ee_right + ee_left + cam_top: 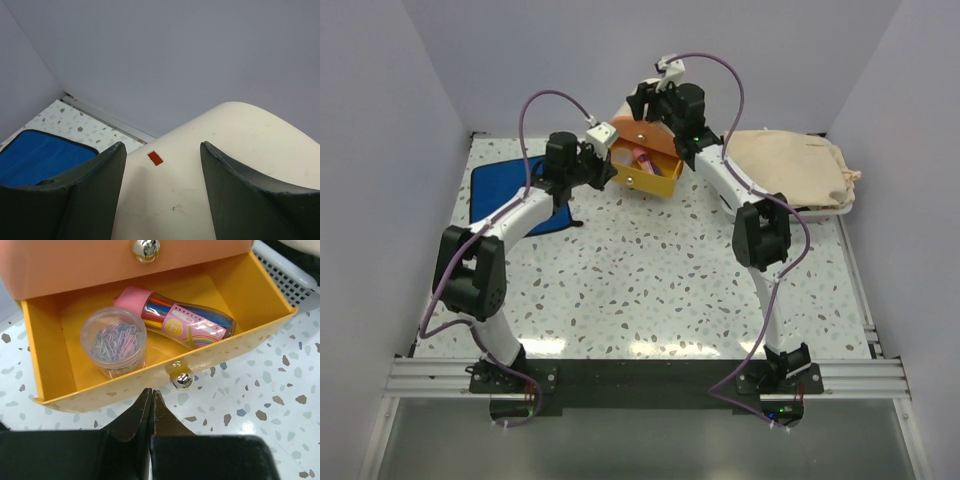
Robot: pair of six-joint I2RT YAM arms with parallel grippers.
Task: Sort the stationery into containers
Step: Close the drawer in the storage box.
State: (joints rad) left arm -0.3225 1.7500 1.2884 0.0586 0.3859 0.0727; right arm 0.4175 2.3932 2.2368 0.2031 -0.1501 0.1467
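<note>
Left gripper: fingers pressed together, empty, just in front of the knob.
Yellow drawer: stood open, with the pink tube and the jar of paper clips lying inside, side by side.
Right gripper: spread wide over the cabinet top, gripping nothing.

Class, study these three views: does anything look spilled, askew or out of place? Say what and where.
Nothing looks spilled or damaged. Only the yellow drawer stands pulled out below the shut orange drawer; inside, the pink tube lies slanted beside an upright jar of paper clips.
</note>
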